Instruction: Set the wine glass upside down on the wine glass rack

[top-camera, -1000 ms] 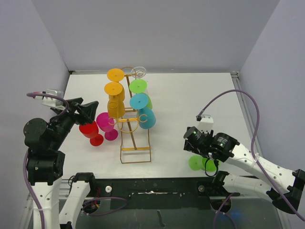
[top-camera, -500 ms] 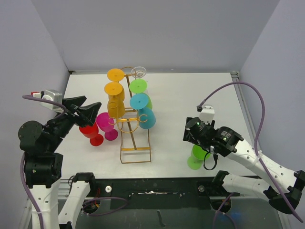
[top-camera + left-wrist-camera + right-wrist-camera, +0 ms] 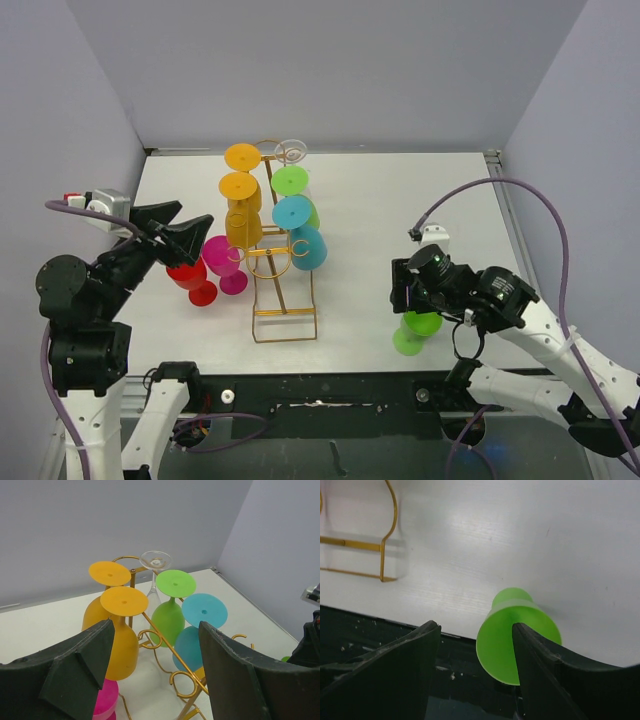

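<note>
Green wine glass [image 3: 501,641] partly behind right gripper [image 3: 475,628] finger — perhaps untouched.

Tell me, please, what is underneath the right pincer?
A green wine glass rests on the white table below the open fingers of the right pincer. From above, the pincer covers part of it.

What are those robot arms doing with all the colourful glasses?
They are hanging wine glasses upside down on the gold rack, and several hang there already. The right gripper is open above a green glass near the table's front edge and is not squeezing it yet. The left gripper hovers open and empty by the rack, close to a red glass and a pink glass.
</note>
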Tool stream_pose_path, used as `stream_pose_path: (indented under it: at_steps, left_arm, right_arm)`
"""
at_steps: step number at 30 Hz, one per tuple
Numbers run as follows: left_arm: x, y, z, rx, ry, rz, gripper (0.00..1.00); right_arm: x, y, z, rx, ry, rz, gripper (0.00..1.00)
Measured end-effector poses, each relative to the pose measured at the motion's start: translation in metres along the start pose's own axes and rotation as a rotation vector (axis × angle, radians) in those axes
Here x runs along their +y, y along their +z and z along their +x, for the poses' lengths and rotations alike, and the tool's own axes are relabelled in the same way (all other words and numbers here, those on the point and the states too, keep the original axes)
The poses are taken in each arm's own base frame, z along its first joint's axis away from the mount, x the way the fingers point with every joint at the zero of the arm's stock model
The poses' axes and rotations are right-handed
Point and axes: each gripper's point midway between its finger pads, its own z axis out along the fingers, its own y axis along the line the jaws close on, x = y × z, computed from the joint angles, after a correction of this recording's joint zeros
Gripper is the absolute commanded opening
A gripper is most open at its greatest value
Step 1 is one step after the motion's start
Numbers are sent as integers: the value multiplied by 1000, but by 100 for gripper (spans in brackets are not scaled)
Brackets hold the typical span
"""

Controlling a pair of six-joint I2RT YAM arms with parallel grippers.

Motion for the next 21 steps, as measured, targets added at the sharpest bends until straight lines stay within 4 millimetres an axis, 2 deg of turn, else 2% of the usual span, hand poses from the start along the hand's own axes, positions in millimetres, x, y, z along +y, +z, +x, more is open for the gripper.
stream_pose_path:
  at_steps: [5,7,14,18,20,21]
  left_arm:
    - [-1,-1,-1,-4,6,0,66]
    - [-1,-2,-1,-5,10,1,66]
    - [-2,-3,-3,-10,15,3,66]
    - [-7,-6,-14,-32,27,9,66]
    - [-11,-8,-22,-49,36,15,66]
    - [-12,-9,-24,-56,39,17,66]
  right_arm:
    - [2,9,45,180,-76,-46,56]
    - [1,12,59,235,-92,-44,51]
    - [-2,23,74,296,-124,-23,30]
    - [-1,36,79,334,-147,9,7]
    - [0,41,78,335,-155,21,0]
    - [-1,42,76,327,-163,27,0]
